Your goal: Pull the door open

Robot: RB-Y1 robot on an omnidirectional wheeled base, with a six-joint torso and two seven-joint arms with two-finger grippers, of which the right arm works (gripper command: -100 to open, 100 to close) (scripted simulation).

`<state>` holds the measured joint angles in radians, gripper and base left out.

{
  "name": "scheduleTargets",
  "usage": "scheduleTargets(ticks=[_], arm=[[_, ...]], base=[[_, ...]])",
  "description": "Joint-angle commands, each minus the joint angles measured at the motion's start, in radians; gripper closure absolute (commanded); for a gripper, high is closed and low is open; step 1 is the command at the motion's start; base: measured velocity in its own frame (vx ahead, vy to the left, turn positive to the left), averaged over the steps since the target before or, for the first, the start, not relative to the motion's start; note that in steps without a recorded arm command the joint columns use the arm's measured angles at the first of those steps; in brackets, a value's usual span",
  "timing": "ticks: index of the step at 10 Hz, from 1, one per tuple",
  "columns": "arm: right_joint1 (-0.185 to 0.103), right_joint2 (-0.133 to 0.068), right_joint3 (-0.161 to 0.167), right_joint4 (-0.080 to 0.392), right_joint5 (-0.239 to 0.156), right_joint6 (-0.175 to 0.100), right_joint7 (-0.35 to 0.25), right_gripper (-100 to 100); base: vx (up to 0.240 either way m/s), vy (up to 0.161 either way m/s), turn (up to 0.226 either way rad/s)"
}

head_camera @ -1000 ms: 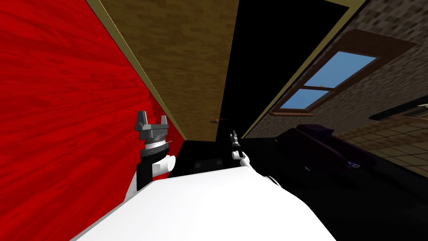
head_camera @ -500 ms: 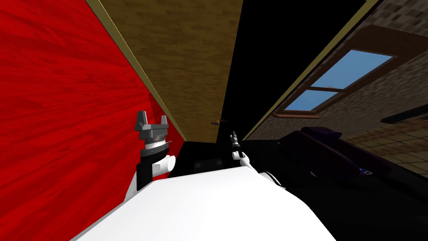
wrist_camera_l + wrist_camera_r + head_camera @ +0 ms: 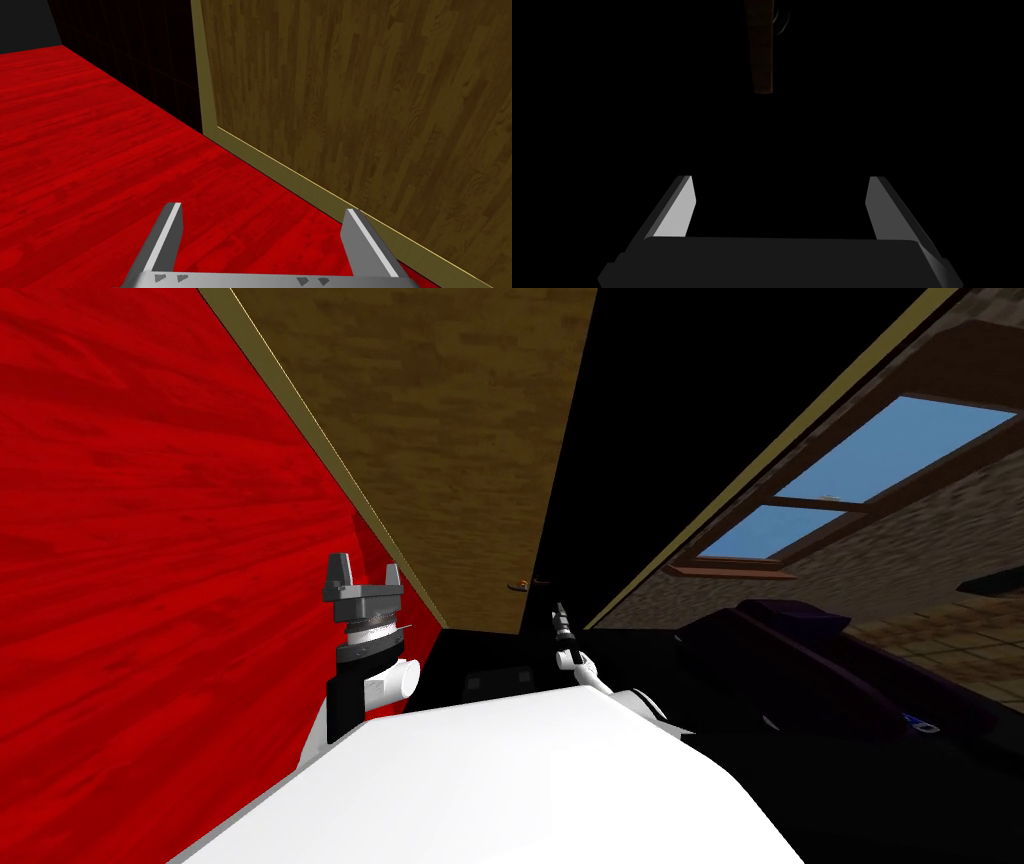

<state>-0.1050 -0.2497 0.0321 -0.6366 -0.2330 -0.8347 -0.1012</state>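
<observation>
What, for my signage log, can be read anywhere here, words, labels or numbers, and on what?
None readable.
The door, red wall and window are bare.
The triangle marks on the left gripper are shapes, not letters.
A blue-white speck on the dark furniture: too small to read.

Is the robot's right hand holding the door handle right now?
No: the right gripper stands open with nothing inside it, and the door lies ahead of it, untouched.

the left forearm (image 3: pixel 392 680) is white with a ribbed grey wrist, the left gripper (image 3: pixel 365 566) grey with small triangle marks.
</observation>
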Motion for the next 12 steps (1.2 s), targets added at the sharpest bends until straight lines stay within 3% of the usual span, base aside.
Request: scheduleTargets(ticks=[1, 5, 6, 7, 8, 10, 11, 12], arm=[[-0.020, -0.003, 0.004, 0.041, -0.004, -0.011, -0.002, -100], [-0.064, -0.005, 0.015, 0.121, -0.010, -0.034, -0.008, -100], [-0.057, -0.005, 0.013, 0.112, -0.009, -0.032, -0.008, -100], [-0.038, -0.033, -0.007, 0.128, -0.021, -0.035, -0.013, -100], [-0.030, -0.046, -0.017, 0.135, -0.026, -0.036, -0.016, -100], [-0.025, -0.052, -0.022, 0.138, -0.029, -0.037, -0.017, -100], [-0.010, -0.074, -0.039, 0.149, -0.039, -0.039, -0.022, -100], [-0.010, -0.074, -0.039, 0.130, -0.039, -0.039, -0.022, -100]], base=[[0.109, 0.006, 0.039], [0.102, 0.016, 0.053], [0.063, 0.011, 0.018], [-0.004, -0.005, -0.048], [-0.008, -0.007, -0.020], [-0.003, -0.003, 0.005], [0.034, 0.019, 0.025], [0.033, 0.018, 0.002]])
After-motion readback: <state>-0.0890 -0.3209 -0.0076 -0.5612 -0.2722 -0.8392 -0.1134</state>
